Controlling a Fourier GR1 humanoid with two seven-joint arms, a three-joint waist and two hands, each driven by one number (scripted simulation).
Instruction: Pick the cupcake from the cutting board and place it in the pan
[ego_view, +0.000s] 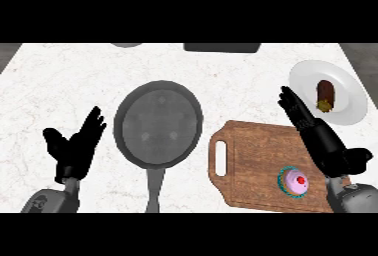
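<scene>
My right hand hangs over the right edge of the cutting board, fingers straight and stretched toward the white plate, holding nothing. The cupcake, pink frosting with a red dot on top, sits on the board's near right corner, just beside my wrist and untouched. The grey pan lies left of the board, handle pointing back at me. My left hand rests open at the left, fingers up, empty.
</scene>
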